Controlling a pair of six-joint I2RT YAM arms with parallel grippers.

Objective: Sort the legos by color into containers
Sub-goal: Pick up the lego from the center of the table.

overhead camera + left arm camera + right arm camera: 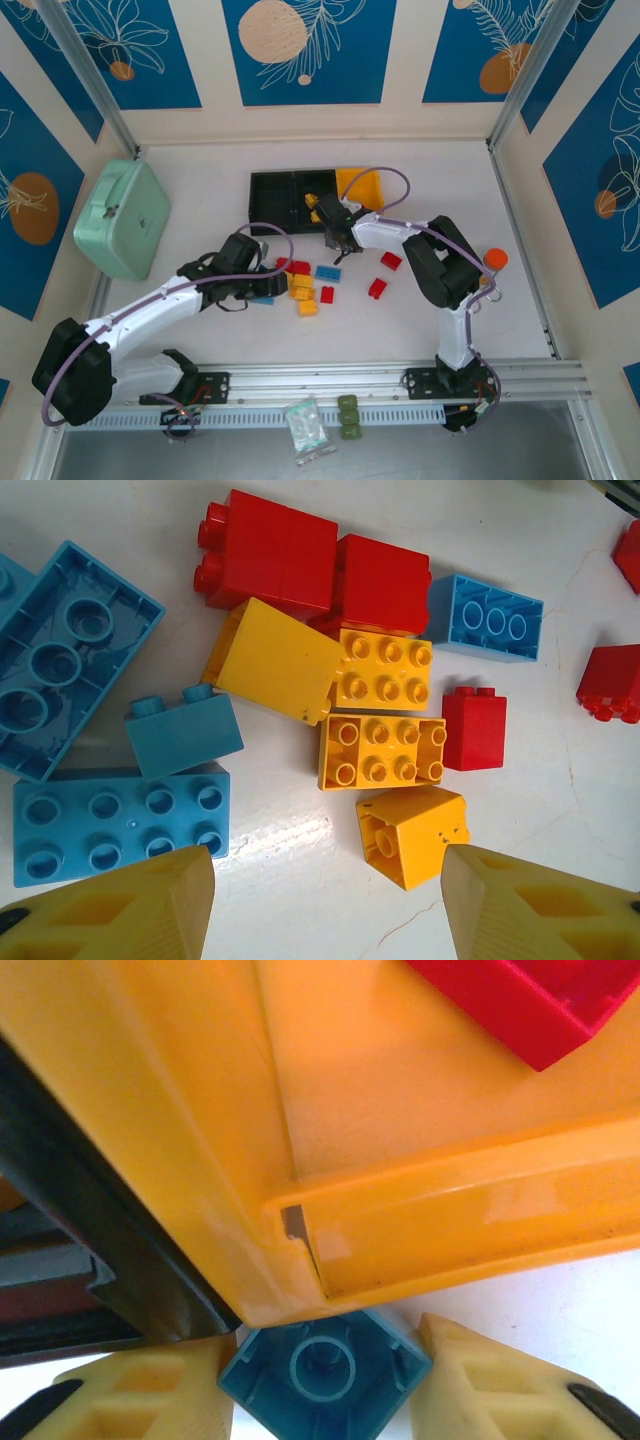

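While the right pincer (pixel 325 1360) is clamped on a small blue brick (pixel 325 1390), hollow underside toward the wrist camera, the brick sits just beside the outer corner of the yellow-orange bin (pixel 450 1230). That bin's rim stands directly ahead of it. A black bin (pixel 110 1250) adjoins that corner on the left, and a red brick (pixel 520 1000) lies past the rim. The left pincer (pixel 328 865) hangs over the white table (pixel 450 180) with its jaws spread wide and nothing between them. Nearest its fingers (pixel 520 905) is a yellow-orange brick tipped on its side (pixel 412 835), in front of two studded yellow-orange bricks (pixel 383 750). A small red cube (pixel 473 728) is beside these, red blocks (pixel 270 550) lie beyond, and blue bricks (pixel 120 825) crowd the left. Well apart, a mint-green case (pixel 122 218) rests at the table's left, and green blocks (pixel 348 417) sit beyond the near rail.
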